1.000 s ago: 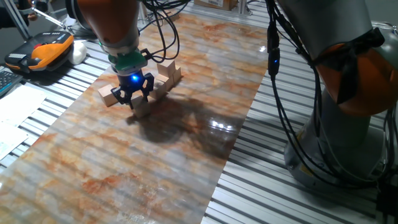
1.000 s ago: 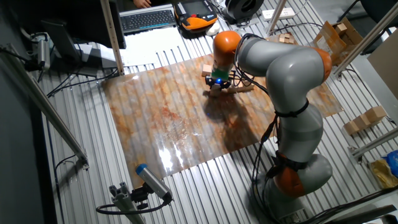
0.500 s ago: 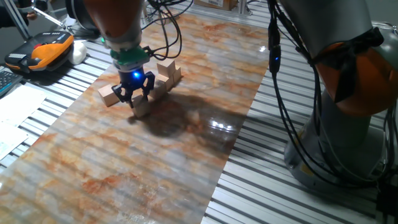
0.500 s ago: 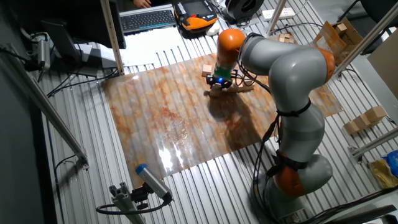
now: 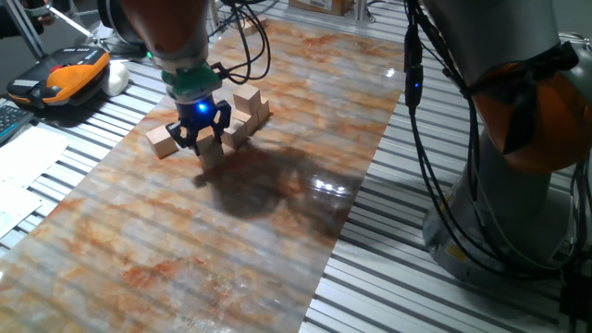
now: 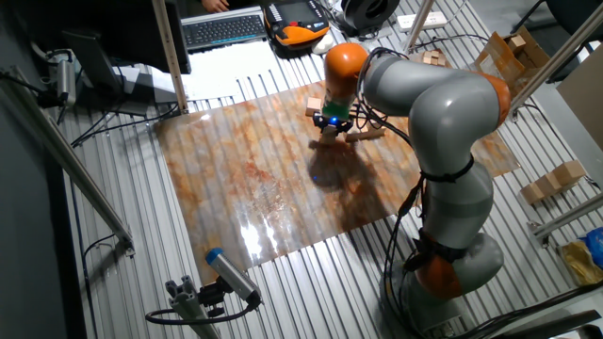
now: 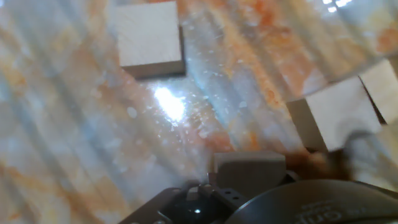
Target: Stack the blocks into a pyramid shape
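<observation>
My gripper hangs over the left part of the marbled mat, shut on a tan wooden block that sticks out below its dark fingers. In the hand view this block fills the lower middle, close to the camera. A loose block lies just left of the gripper and shows at the top left of the hand view as well. Right of the gripper, a short row of blocks carries one block on top. From the other fixed view the gripper sits between a single block and the row.
The marbled mat lies on a slatted metal table. An orange and black device and papers sit off the mat at the left. The arm's grey base and cables stand at the right. More wooden pieces lie far off the mat.
The gripper has risen a little with the block in it and has shifted slightly toward the far side. The other blocks have not moved.
</observation>
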Controlling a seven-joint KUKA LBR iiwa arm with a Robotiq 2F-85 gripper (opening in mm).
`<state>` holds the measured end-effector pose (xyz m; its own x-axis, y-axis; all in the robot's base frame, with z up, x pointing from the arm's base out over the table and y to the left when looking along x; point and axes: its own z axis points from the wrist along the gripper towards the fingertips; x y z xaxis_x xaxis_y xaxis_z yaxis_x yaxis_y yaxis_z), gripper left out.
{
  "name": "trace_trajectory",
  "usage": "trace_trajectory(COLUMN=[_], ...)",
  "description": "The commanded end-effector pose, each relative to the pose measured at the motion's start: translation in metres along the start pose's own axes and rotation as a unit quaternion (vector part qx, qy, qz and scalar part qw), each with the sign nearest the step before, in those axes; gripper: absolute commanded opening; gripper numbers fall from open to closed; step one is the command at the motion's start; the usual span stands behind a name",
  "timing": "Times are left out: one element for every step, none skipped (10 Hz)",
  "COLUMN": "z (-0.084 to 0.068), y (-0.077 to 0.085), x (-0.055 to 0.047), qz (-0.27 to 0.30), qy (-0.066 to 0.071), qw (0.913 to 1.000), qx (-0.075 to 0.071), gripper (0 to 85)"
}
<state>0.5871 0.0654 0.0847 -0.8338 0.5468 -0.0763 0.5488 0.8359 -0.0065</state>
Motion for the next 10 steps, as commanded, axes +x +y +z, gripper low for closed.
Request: trace_trajectory(z=[-0.002,-0.004,-0.006,-0.008,-0.01,-0.012,-0.014,-0.019,-0.024,-0.027], y=[-0.001,-0.002,-0.003,-0.004,-0.005,-0.006,-0.007,-0.009,-0.012,-0.015], x=[-0.001,-0.002,-0.002,-0.003,-0.005,-0.006,-0.008,-0.011,-0.015,-0.018], qz=[0.113,0.146,0.187,0.239,0.282,0.321,0.355,0.397,0.418,0.418], qy=[0.0,0.004,0.011,0.014,0.011,0.012,0.011,0.015,0.021,0.021], qw=[0.9936,0.9893,0.9823,0.971,0.9593,0.9468,0.9344,0.9168,0.9078,0.9075], qx=[0.006,0.001,-0.008,-0.007,0.008,0.018,0.031,0.036,0.029,0.03], gripper=[0.0,0.0,0.0,0.0,0.0,0.0,0.0,0.0,0.0,0.0])
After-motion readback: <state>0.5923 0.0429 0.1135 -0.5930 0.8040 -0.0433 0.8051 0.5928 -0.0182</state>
